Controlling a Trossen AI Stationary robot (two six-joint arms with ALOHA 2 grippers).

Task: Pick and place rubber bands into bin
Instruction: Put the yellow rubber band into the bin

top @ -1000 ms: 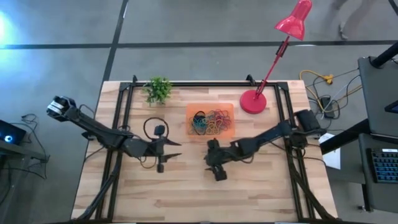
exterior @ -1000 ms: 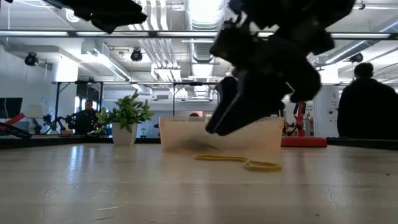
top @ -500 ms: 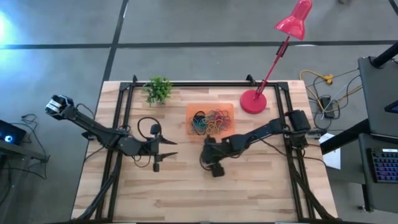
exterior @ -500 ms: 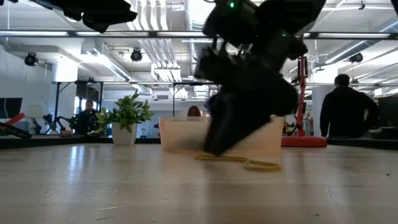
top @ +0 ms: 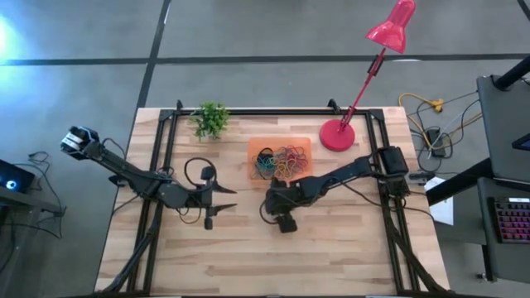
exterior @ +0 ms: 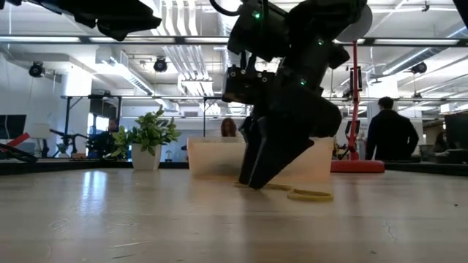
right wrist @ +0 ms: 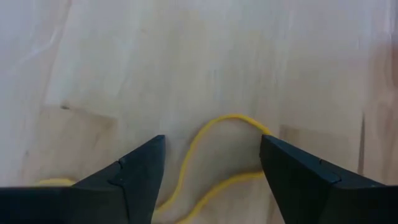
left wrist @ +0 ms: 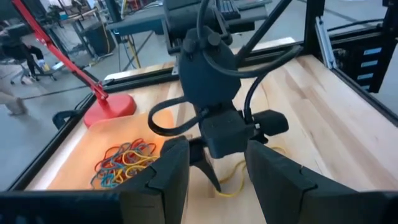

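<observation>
The orange bin [top: 303, 146] stands at the table's far middle with several coloured rubber bands [top: 280, 161] heaped in it. One yellow rubber band [right wrist: 233, 117] lies loose on the wood just in front of the bin [exterior: 212, 157]. My right gripper [right wrist: 211, 142] points steeply down over that band, open, with one fingertip on either side of its loop; in the low view its fingers [exterior: 254, 179] reach down to the tabletop. My left gripper [left wrist: 214, 186] hangs open above the table to the left [top: 225, 191], facing the right arm.
A red lamp base [top: 337, 135] stands to the right of the bin, and a small potted plant [top: 211, 118] is at the far left. Black frame rails [top: 170, 157] run along the table's sides. A person [exterior: 391, 135] stands in the room beyond.
My right gripper has gone down, tipping more steeply downward, until its open fingers stand at the table over the yellow band. The band has stayed where it was.
</observation>
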